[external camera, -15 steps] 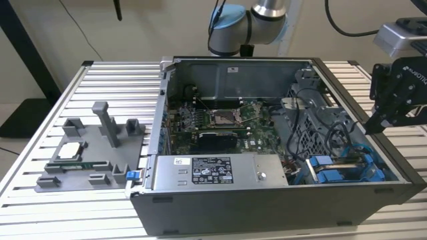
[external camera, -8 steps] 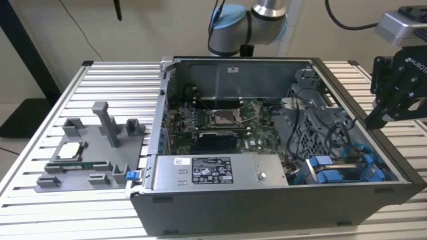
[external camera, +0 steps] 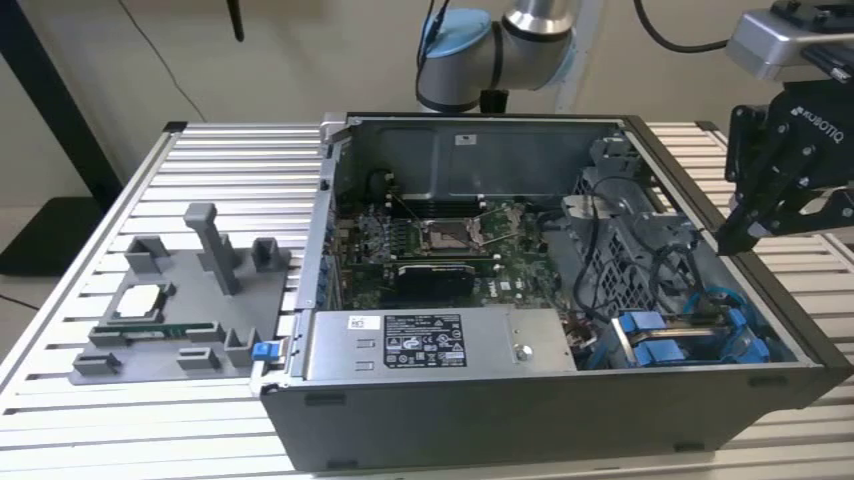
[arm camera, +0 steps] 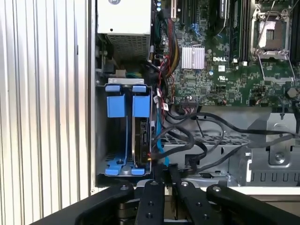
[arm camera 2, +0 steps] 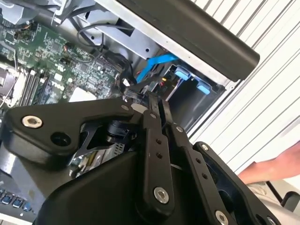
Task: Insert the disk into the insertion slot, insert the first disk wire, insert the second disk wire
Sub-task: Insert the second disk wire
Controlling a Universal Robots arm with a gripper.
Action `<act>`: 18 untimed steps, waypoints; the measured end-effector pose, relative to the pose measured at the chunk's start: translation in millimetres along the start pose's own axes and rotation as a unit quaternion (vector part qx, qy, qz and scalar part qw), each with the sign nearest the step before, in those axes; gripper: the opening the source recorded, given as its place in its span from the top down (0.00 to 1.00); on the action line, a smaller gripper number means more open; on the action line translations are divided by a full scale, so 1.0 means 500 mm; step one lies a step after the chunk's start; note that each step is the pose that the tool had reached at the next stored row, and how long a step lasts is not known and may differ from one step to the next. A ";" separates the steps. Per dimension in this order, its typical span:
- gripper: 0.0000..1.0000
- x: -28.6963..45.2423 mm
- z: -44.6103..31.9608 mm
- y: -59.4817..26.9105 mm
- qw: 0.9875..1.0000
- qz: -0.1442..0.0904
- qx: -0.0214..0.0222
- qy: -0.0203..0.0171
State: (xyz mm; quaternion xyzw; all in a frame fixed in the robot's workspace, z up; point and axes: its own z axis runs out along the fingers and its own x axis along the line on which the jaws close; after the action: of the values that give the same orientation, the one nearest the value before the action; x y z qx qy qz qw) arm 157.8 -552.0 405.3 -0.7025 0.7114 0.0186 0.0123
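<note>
Disk (arm camera: 141, 136) stands on edge inside the slot (arm camera: 123, 168), in the bay nearer the board (arm camera: 225, 61), with its blue carrier tab at one end.

Sweep the exterior view from its left. On the slatted table (external camera: 80, 420) you have a grey tray (external camera: 200, 310) carrying a chip (external camera: 140, 300) and a memory stick (external camera: 154, 331), well apart from the work. Next comes the open case (external camera: 534, 430), with the labelled box (external camera: 427, 342) along its near wall and the board behind it. Further toward the exterior view's right, black cables (external camera: 627, 250) loop across the case beside the cage (external camera: 681, 345), and a blue cable (external camera: 710, 293) runs along the cage's side.

In the first wrist view the black cables crowd the space beside the disk's exposed edge, and the blue cable lies just beside that edge.

Your gripper (external camera: 742, 238) hovers above the case wall at the exterior view's right, apart from the cage. Its fingers (arm camera 2: 149, 140) are set narrow, with the tips close together in both wrist views. They pinch nothing.

In the second wrist view, a person's hand (arm camera 2: 276, 166) lies outside the case, over the table slats.
</note>
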 end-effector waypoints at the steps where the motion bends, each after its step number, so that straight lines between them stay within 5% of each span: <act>1: 1.00 0.000 0.000 0.006 1.000 0.000 0.001 0.000; 18: 1.00 0.003 0.002 0.105 1.000 0.001 0.015 0.000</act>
State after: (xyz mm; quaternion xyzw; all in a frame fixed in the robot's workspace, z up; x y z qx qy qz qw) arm 105.2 -552.7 404.5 -0.7012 0.7125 0.0080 0.0231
